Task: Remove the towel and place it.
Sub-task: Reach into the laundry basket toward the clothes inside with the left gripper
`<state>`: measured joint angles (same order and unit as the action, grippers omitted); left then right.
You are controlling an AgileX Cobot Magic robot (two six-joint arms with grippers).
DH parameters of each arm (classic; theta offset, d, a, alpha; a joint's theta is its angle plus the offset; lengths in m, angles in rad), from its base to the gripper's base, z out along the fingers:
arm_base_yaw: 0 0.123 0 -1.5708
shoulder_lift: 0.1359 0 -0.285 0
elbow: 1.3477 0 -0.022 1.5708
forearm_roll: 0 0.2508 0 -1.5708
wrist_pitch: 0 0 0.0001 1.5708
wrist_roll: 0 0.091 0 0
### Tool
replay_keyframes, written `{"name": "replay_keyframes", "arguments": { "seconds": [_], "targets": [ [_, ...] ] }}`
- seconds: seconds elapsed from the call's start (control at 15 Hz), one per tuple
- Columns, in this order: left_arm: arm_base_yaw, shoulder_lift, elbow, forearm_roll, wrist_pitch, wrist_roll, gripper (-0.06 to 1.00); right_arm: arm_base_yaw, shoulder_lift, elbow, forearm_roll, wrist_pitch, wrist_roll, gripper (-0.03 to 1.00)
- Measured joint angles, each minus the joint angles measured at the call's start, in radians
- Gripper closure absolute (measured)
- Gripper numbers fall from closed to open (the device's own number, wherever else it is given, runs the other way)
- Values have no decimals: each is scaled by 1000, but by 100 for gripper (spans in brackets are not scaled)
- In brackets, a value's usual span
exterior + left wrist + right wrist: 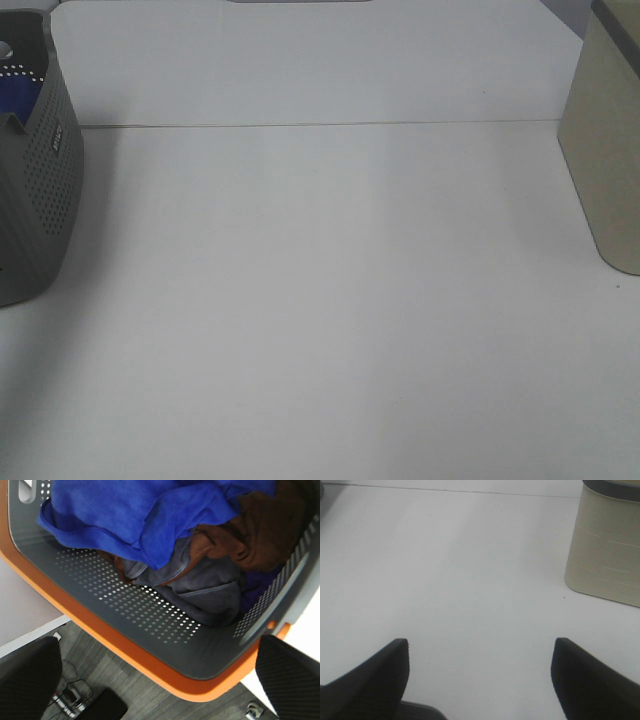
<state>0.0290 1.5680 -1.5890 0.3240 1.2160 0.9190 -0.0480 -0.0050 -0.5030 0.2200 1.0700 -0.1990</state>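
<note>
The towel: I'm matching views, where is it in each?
Exterior high: towel, blue sliver inside the grey basket, far left.
Left wrist: towel heaped in the basket over a brown cloth and a grey cloth.
Right wrist: not in it.
Shared landmark: the basket.

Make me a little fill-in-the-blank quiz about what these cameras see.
The towel in the basket is ____ in colour. The rim of the basket is ____. The cloth beside the grey cloth is ____. The left gripper hangs above the basket with jaws ____.
Missing: blue; orange; brown; open.
</note>
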Motion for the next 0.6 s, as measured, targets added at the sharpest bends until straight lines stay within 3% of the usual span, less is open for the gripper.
{"name": "replay_keyframes", "arguments": {
  "seconds": [0.13,0.4,0.47,0.6],
  "targets": [
    [0,55,-35,46,0,18,-4,0,0,0,0,0,0,20],
    [0,173,-51,72,-66,163,-4,0,0,0,0,0,0,20],
    [0,247,-51,137,-124,183,-4,0,0,0,0,0,0,20],
    [0,301,-51,176,-167,186,-4,0,0,0,0,0,0,20]
  ]
}}
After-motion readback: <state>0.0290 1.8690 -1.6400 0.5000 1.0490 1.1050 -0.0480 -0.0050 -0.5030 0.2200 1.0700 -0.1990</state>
